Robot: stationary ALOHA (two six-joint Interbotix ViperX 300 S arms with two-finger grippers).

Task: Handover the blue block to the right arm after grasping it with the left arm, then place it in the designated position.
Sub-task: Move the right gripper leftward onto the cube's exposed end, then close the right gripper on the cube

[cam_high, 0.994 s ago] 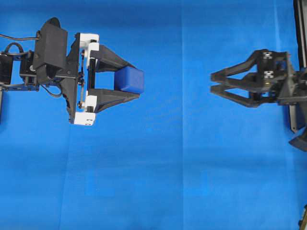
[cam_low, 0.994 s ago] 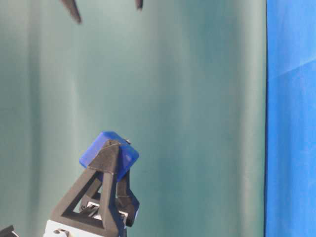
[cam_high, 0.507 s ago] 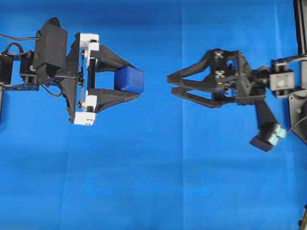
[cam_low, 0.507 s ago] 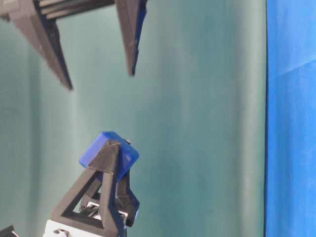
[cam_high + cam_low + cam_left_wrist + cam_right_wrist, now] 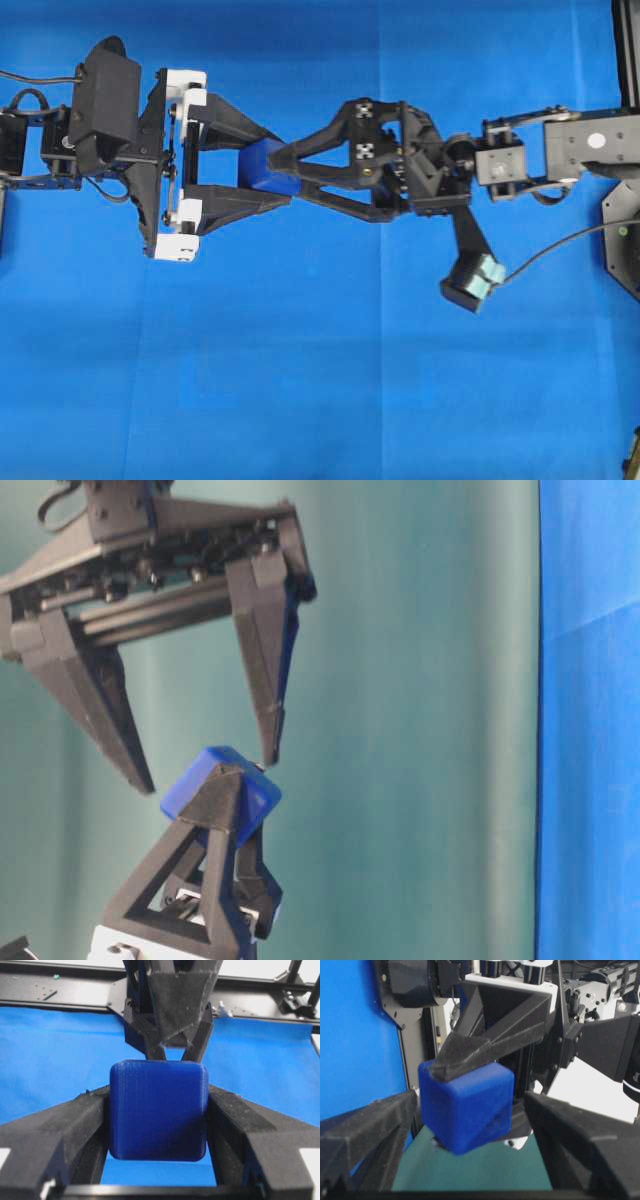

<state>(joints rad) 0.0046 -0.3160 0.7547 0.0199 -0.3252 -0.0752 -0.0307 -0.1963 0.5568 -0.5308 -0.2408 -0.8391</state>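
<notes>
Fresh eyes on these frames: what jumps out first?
The blue block, held in mid-air left of centre between the left gripper's fingers. Then the right gripper, reaching in from the right, wide open, its fingers straddling the block without closing on it.

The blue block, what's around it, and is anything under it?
The blue block is clamped between the left gripper fingers. The right gripper straddles it, jaws open, not gripping. Nothing supports it from below; the clamped faces are hidden by the fingers.

Blue cloth (image 5: 300,380), teal backdrop (image 5: 420,730)
</notes>
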